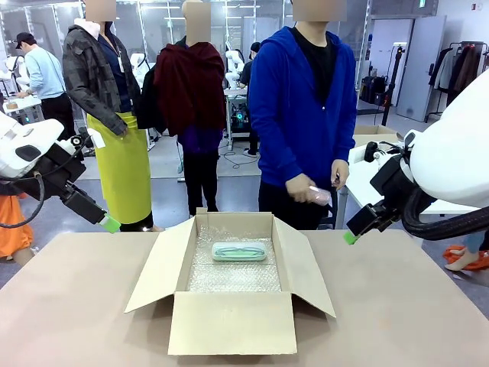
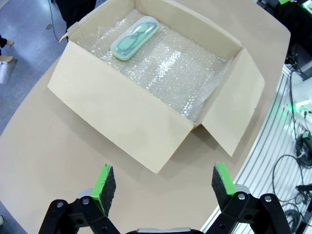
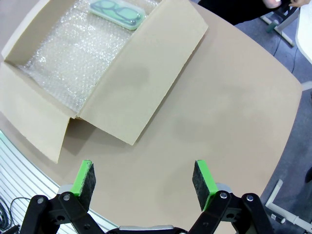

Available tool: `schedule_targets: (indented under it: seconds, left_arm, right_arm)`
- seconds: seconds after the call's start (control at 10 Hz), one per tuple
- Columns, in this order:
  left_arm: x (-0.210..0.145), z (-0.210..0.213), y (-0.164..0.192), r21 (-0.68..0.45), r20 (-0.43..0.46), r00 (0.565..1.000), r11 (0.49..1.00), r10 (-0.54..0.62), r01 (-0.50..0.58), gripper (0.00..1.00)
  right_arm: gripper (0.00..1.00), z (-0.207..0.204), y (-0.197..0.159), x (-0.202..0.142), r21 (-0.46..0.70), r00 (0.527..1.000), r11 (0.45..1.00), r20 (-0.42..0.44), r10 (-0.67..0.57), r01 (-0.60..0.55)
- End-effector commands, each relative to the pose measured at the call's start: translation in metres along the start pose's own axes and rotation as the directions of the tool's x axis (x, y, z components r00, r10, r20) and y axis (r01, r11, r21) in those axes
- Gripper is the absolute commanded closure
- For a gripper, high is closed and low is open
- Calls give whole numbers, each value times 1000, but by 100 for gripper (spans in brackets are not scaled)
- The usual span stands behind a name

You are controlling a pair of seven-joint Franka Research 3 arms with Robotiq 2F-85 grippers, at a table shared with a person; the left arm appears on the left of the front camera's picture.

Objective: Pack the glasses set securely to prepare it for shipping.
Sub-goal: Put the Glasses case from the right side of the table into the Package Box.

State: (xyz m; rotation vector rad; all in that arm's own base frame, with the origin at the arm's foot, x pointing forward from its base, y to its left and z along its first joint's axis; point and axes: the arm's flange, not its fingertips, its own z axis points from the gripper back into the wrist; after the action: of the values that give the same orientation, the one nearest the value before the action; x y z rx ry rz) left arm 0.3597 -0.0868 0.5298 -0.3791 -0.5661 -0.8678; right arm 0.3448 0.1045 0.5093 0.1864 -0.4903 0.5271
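A pale mint-green glasses case (image 1: 238,251) lies on bubble wrap at the far end of an open cardboard box (image 1: 229,321); it also shows in the left wrist view (image 2: 134,38) and the right wrist view (image 3: 117,11). At the far side, a person in a blue hoodie holds a pale pink case (image 1: 319,193) in one hand, above the table edge. My left gripper (image 1: 109,223) (image 2: 163,180) hovers open and empty to the left of the box. My right gripper (image 1: 351,238) (image 3: 144,178) hangs open and empty to the box's right.
The box stands mid-table with all its flaps (image 1: 157,264) spread outward, and a bubble-wrap sheet (image 1: 234,274) lines its floor. Bare brown tabletop (image 1: 397,306) lies on both sides. Other people stand behind the far edge.
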Motion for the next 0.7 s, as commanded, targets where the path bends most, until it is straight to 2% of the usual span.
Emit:
schedule_targets:
  seconds: [0.0,0.6]
  left_arm:
    - [-1,3,2,-16,6,1000,1000,-16,16,0]
    - [-1,3,2,-16,6,1000,1000,-16,16,0]
  right_arm:
    - [0,0,2,-2,-6,1000,1000,10,-1,1]
    - [0,0,2,-2,-6,1000,1000,10,-1,1]
